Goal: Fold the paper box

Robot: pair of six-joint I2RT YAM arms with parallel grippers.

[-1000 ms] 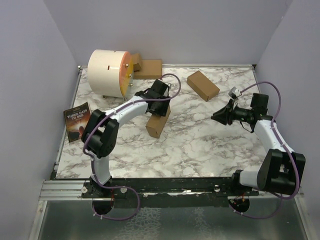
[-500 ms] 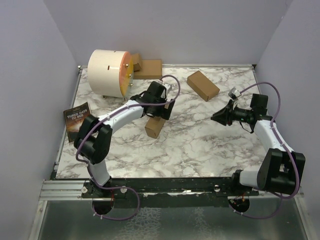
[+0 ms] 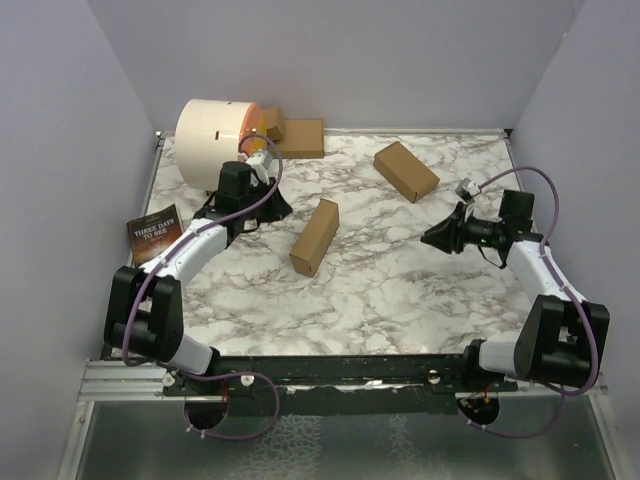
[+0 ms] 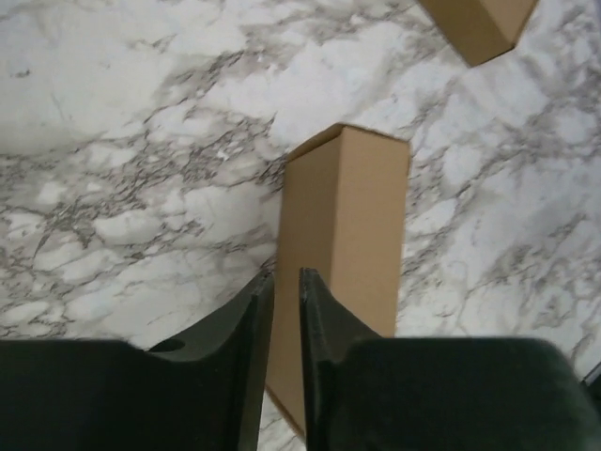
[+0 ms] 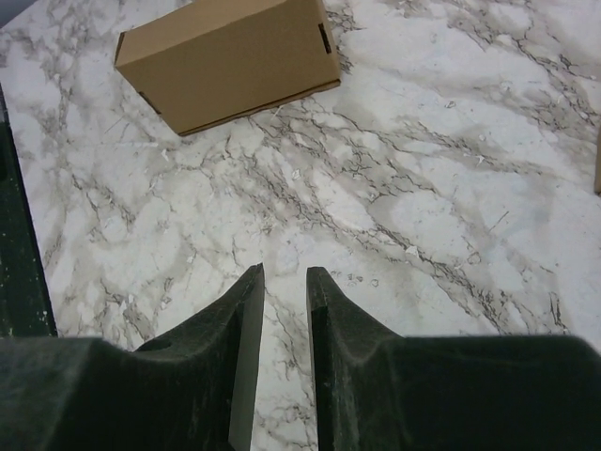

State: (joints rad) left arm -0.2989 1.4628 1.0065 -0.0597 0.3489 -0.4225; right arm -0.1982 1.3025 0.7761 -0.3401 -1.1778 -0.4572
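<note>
The paper box (image 3: 315,236) lies on its side at the middle of the table (image 3: 380,290), long axis running from 1 o'clock to 7 o'clock in the top view, with its visible walls squared and its far end closed. The left gripper (image 4: 285,277) hangs above it, off toward 10 o'clock near the drum (image 3: 215,145), fingers pressed almost together and pinching nothing. The right gripper (image 5: 285,274) waits well apart at the box's 3 o'clock, likewise nearly closed and empty, looking toward the same box (image 5: 230,61).

The fold looks finished, so the step in hand is probably a clean departure and a check. The box's near end is hidden behind the left fingers in the wrist view, so its flap may not be fully tucked. To do this well, the left arm should keep its height while moving off, so that nothing brushes the light cardboard and springs a flap. Should the near flap stand proud, a push with closed fingertips along the long axis toward 1 o'clock, with the right gripper bracing the far end, ought to seat it.
</note>
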